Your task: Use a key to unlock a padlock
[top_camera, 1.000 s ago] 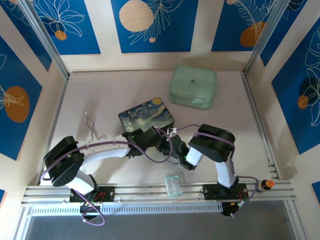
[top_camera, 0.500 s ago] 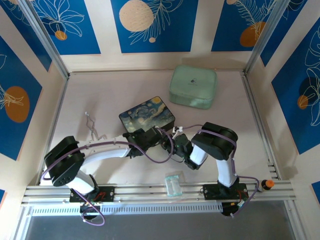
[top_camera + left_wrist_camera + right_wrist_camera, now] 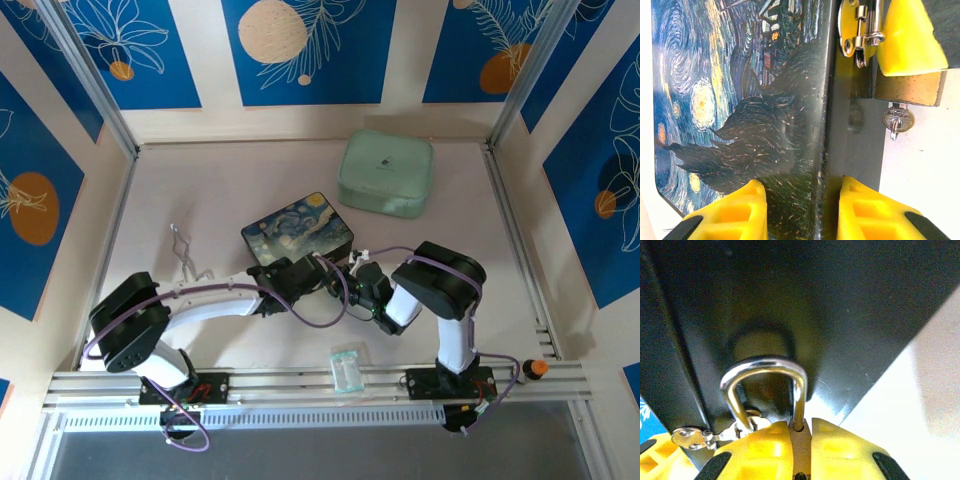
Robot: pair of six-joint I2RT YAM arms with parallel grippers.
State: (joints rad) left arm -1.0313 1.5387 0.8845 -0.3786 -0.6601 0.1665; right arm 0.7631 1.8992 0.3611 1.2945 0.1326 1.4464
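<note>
The key [image 3: 898, 119] is already seated in the base of the padlock [image 3: 910, 89] with only its round head showing, so insertion looks done. What is left, by my reading, is at most taking the open padlock off the hasp, since the shackle [image 3: 765, 364] appears swung open, with one leg out of the body, and is threaded through the loop of the hasp [image 3: 852, 25]. The padlock sits at the wall of the painted box [image 3: 297, 230] that faces the near edge of the surface [image 3: 200, 190]; the box itself is about mid-surface. The right gripper [image 3: 801, 432] is closed tight on the brass body, one finger on each side. The left gripper [image 3: 802, 184] has its fingers partly apart astride the box's lid edge. I cannot tell whether it presses the box, and it is not on the key. The padlock's long axis runs from shackle to key and lies roughly along the box wall. The key points straight out of the base, away from the hasp.
</note>
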